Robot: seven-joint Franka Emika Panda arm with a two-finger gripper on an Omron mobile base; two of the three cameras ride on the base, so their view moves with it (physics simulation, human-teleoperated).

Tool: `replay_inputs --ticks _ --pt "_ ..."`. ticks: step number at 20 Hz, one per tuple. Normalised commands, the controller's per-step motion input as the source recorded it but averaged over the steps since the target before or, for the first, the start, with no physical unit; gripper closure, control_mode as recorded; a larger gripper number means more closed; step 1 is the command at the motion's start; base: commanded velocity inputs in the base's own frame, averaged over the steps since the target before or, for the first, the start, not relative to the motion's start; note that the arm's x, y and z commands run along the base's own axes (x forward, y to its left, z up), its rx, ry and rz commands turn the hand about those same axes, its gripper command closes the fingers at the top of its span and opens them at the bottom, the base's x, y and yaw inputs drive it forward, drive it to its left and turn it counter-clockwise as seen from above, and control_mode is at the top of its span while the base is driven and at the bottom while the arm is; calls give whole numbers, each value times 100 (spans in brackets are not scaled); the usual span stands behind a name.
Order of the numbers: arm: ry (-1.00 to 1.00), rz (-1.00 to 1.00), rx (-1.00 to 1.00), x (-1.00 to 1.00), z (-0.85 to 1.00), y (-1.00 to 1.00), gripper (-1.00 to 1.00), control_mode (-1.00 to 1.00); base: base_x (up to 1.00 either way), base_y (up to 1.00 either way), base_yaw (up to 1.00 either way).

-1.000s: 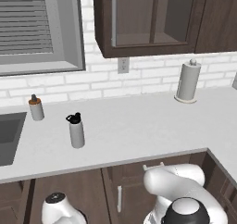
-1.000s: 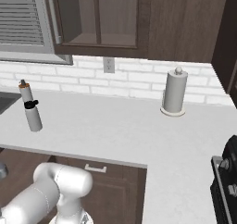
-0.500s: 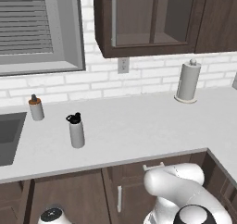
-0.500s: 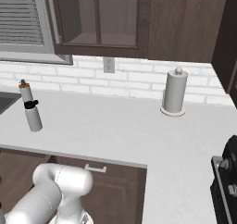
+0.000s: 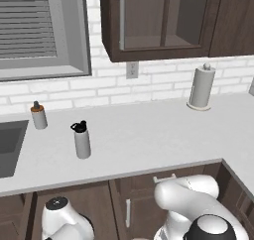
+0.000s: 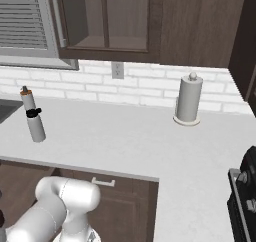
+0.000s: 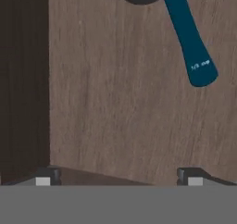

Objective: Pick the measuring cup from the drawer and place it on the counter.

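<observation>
Two dark fingertips of the gripper (image 7: 119, 177) stand far apart at the bottom of the hand view, spread about as wide as they go, with nothing between them and nothing touching them. The hand looks down into the drawer (image 7: 115, 102), whose wooden floor runs across the view with a darker wall along the left. The measuring cup (image 7: 185, 31) lies on that floor toward the top of the view: its teal handle slants down to the right from a dark round bowl that is cut off by the upper edge. The step in hand appears to be the approach for the pick, and nothing is grasped yet. To do it well, I would bring the hand up the view and a little right until the cup sits centred between the fingers, then turn the wrist so the fingers close across the narrow handle, or across the bowl, instead of along the handle's length. Lowering should stop just short of the drawer floor, so the tips do not scrape the wood or push the cup away. From the base views, the counter (image 5: 149, 140) above is light and broad, with two bottles standing well apart from a paper towel roll (image 5: 201, 88), leaving plenty of bare surface for setting the cup down.
</observation>
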Motion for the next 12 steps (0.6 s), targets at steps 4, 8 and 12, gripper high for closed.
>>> replay_inputs --ticks 4,8,12 --pt "-20 4 -2 51 12 -20 -100 -100 0 0 0" --pt "-20 0 -4 29 0 -37 -100 -100 0 0 0" --pt "-9 1 0 27 0 -36 -100 -100 0 0 0"
